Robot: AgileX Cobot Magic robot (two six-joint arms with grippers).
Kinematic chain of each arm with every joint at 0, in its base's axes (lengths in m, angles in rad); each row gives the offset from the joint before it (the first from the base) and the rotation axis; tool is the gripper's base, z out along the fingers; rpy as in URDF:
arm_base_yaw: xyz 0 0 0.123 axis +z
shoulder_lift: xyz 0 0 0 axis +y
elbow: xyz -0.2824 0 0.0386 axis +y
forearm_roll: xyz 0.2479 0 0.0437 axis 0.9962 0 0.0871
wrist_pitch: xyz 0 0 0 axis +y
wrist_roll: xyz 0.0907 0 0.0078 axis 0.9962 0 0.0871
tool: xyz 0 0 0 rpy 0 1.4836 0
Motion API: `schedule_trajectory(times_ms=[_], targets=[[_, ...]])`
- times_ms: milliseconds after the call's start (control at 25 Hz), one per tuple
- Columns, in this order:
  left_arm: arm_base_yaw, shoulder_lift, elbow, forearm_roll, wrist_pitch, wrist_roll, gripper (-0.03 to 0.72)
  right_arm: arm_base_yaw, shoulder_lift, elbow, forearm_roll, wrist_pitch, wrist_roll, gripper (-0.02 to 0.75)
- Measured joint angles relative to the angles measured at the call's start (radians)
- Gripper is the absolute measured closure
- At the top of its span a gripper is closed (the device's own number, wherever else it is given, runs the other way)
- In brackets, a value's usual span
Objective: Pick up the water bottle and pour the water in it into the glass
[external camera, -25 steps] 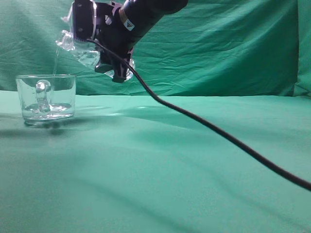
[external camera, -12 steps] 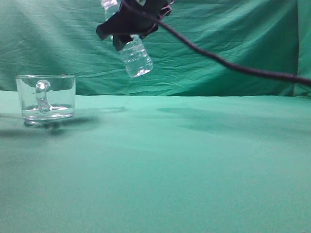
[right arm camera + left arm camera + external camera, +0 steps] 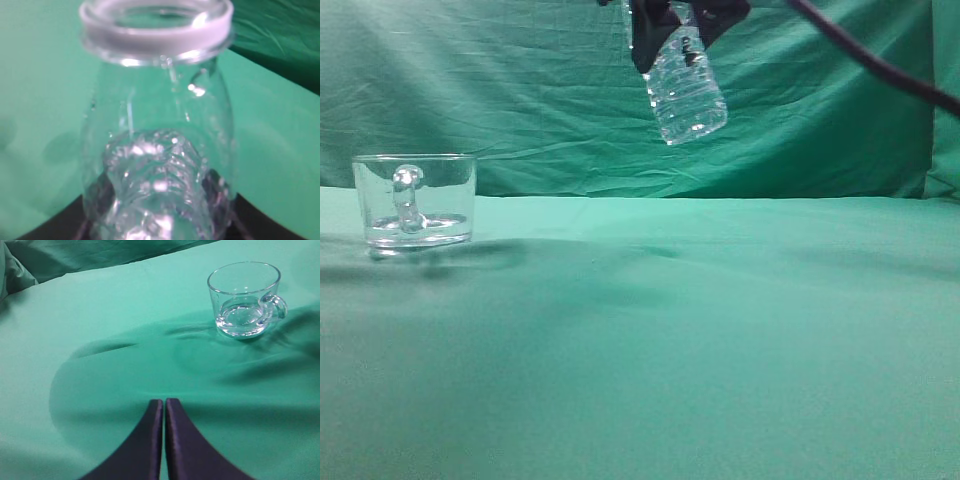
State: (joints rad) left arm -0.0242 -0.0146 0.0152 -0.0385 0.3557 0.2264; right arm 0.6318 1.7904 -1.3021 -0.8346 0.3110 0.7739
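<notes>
Clear plastic water bottle (image 3: 686, 92) pinched in right gripper (image 3: 670, 25) fingers, high above table (image 3: 720, 340), well right of glass (image 3: 415, 200), nearly upright so nothing spills. Water (image 3: 242, 318) pools in glass. Left gripper (image 3: 164, 407) fingers pressed together, empty.

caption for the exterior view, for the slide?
Right gripper holds the water bottle aloft, right of the handled glass with a little water.

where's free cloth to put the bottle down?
The green tablecloth is bare across the middle and right, from right of the glass to the frame's right edge, and in front of the glass too. Only the far left is taken. The water bottle, held by the right gripper, hangs above the open middle. The left gripper is shut, short of the glass.
</notes>
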Motion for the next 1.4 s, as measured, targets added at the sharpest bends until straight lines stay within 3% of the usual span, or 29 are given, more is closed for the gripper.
schedule_trajectory(times_ms=[400,680,720,1000,1400], targets=[[0.000,0.000,0.000,0.000,0.000,0.000,0.688,-0.241,-0.272,0.415,0.043,-0.321,0.066,0.371],[0.000,0.000,0.000,0.000,0.000,0.000,0.688,-0.402,-0.279,0.587,0.020,-0.528,0.107,0.371],[0.000,0.000,0.000,0.000,0.000,0.000,0.688,-0.414,-0.268,0.593,0.012,-0.543,0.107,0.412],[0.000,0.000,0.000,0.000,0.000,0.000,0.688,-0.425,-0.136,0.595,-0.079,-0.699,0.056,0.395],[0.000,0.000,0.000,0.000,0.000,0.000,0.688,-0.425,-0.042,0.593,-0.057,-0.876,-0.257,0.395]])
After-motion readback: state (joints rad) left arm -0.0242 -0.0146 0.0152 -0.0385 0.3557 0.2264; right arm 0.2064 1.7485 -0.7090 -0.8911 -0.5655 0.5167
